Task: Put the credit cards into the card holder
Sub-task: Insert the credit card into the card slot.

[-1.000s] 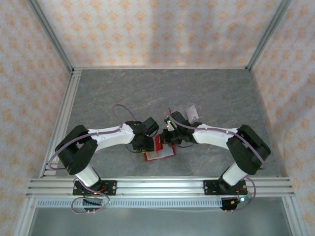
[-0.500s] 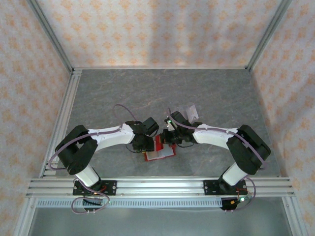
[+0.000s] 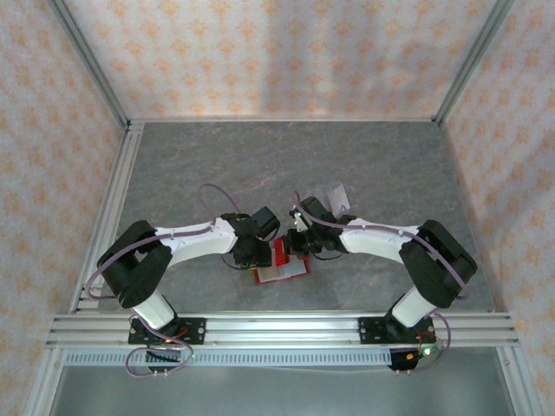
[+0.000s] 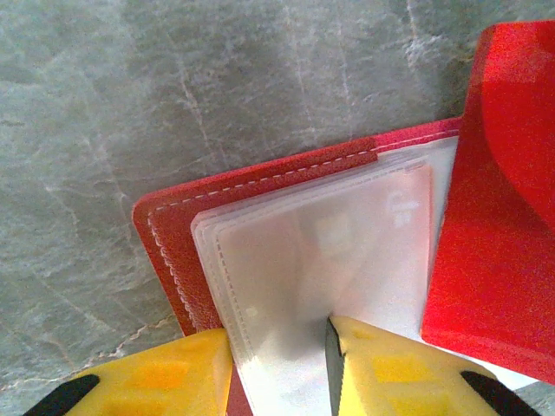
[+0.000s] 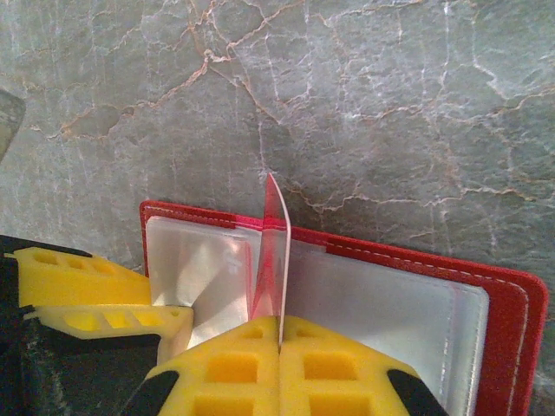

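A robotics lab test cell — an aluminium-profile frame [image 3: 91, 61] walled with orange-patterned panels [image 3: 277, 52] encloses a grey stone-look table [image 3: 286, 156], and a white-and-black left arm [image 3: 186, 238] and right arm [image 3: 381, 236] are bolted to slotted rails [image 3: 277, 329] along its near edge.

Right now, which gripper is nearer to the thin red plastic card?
Right. The right gripper pinches the thin red plastic card edge-on above the red folding wallet; the left gripper rests on the wallet's pale sleeves beside it.
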